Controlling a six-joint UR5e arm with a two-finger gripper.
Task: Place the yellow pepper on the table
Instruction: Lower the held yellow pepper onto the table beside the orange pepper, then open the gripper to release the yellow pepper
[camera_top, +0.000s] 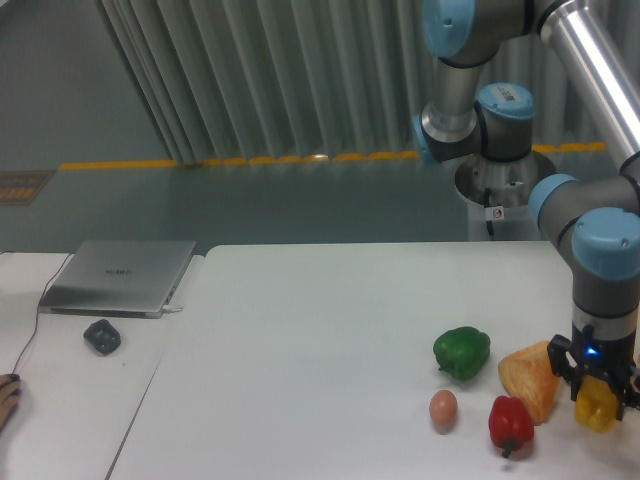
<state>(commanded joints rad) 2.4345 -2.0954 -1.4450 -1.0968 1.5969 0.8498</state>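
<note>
The gripper (598, 398) is clasping the yellow pepper (596, 409) above the table (320, 330), just right of the orange wedge-shaped lump (530, 378).

Behind the work area hangs a pale grey ribbed curtain (300, 80) of vertical slats, reaching down to a grey-green floor (200, 205) crossed by a yellow line (230, 161). At the left stands a smaller white desk (70, 400) — a closed grey laptop (118, 277) lies on it, with a dark mouse-like object (102, 336) just in front. The light is soft and even — no hard shadows.
</note>
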